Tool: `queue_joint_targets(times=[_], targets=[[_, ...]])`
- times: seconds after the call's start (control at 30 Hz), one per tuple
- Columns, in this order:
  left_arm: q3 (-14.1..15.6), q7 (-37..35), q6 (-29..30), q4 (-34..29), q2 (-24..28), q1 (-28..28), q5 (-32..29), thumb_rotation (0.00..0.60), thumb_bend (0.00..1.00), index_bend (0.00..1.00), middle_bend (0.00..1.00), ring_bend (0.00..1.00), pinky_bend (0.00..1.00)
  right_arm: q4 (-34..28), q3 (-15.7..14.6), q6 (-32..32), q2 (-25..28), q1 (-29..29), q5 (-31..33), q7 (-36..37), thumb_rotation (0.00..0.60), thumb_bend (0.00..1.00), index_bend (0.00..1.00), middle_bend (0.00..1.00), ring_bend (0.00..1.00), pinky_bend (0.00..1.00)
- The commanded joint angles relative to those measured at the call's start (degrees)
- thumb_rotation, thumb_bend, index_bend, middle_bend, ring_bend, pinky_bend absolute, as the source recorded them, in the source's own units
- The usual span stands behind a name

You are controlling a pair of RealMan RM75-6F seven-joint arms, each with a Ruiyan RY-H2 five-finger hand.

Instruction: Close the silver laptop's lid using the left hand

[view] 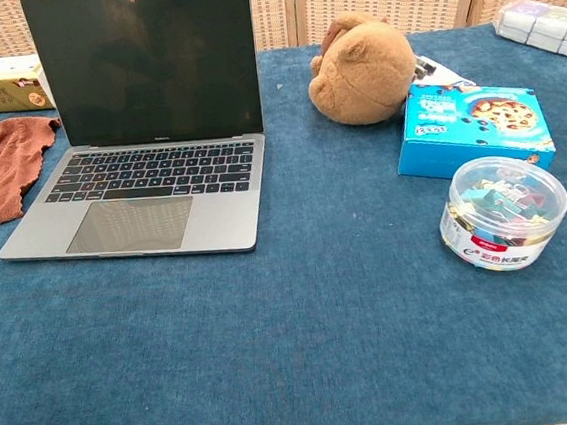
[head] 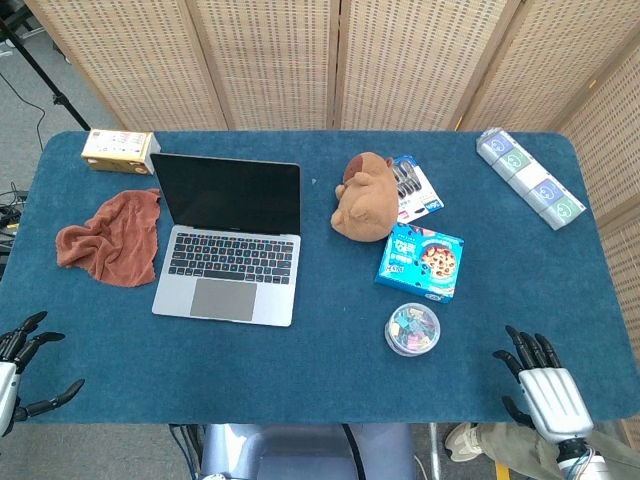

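The silver laptop (head: 232, 258) (view: 145, 181) stands open on the blue table, its dark screen (head: 228, 194) upright and facing me. My left hand (head: 18, 370) hangs at the table's near left corner, fingers apart and holding nothing, well short of the laptop. My right hand (head: 542, 388) sits at the near right edge, fingers spread and empty. The chest view shows neither hand.
A rust cloth (head: 110, 238) lies left of the laptop, a yellow box (head: 118, 151) behind it. To the right are a brown plush bear (head: 366, 198), a blue cookie box (head: 422, 261), a round tub of clips (head: 412, 328) and a long pack (head: 530, 177) at the far right.
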Motion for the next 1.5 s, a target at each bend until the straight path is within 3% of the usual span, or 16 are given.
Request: queue_joint_targets(times=[0.03, 0.23, 0.37, 0.57, 0.8, 0.97, 1.13, 1.5], targets=[[0.0, 0.1, 0.0, 0.0, -0.1, 0.0, 0.0, 0.360, 0.15, 0.34, 0.16, 0.20, 0.19, -0.1, 0.0, 0.1, 0.0, 0.0, 0.0, 0.0, 0.600, 0.35, 0.23, 0.00, 0.00, 0.00], [-0.9, -0.7, -1.7, -0.4, 0.0, -1.2, -1.1, 0.359, 0.15, 0.34, 0.16, 0.19, 0.19, -0.4, 0.3, 1.0, 0.5, -0.3, 0.2, 0.6, 0.600, 0.35, 0.23, 0.00, 0.00, 0.00], [-3.0, -2.8, -4.8, -1.1, 1.1, -4.1, -2.6, 0.360, 0.15, 0.34, 0.16, 0.19, 0.19, -0.5, 0.3, 1.0, 0.8, -0.4, 0.0, 0.8, 0.600, 0.35, 0.23, 0.00, 0.00, 0.00], [-9.1, -4.0, -8.3, -1.9, 3.2, -10.2, -5.0, 0.360, 0.15, 0.34, 0.16, 0.19, 0.19, -0.4, 0.3, 0.9, 0.8, -0.3, 0.1, 1.0, 0.600, 0.35, 0.23, 0.00, 0.00, 0.00], [-15.0, -10.4, -15.1, -0.4, 4.4, -17.5, -9.3, 0.363, 0.15, 0.34, 0.16, 0.18, 0.19, -0.5, 0.2, 0.5, 0.8, -0.2, 0.2, 0.8, 0.600, 0.35, 0.23, 0.00, 0.00, 0.00], [-18.0, -13.6, -21.7, 4.1, 3.5, -23.5, -11.9, 0.364, 0.15, 0.34, 0.16, 0.17, 0.19, -0.5, 0.3, 0.5, 0.8, -0.2, 0.4, 1.0, 0.600, 0.35, 0.23, 0.00, 0.00, 0.00], [-18.8, -18.1, -26.5, 10.1, 1.5, -28.8, -10.9, 0.370, 0.15, 0.34, 0.15, 0.15, 0.19, -0.5, 0.4, 0.2, 0.9, -0.1, 0.7, 1.2, 0.600, 0.35, 0.23, 0.00, 0.00, 0.00], [-20.4, -14.7, -34.4, 21.6, -3.8, -39.4, -11.5, 0.384, 0.14, 0.34, 0.15, 0.14, 0.19, -0.3, 0.1, -0.2, 1.2, -0.2, 1.3, 1.5, 0.600, 0.35, 0.23, 0.00, 0.00, 0.00]])
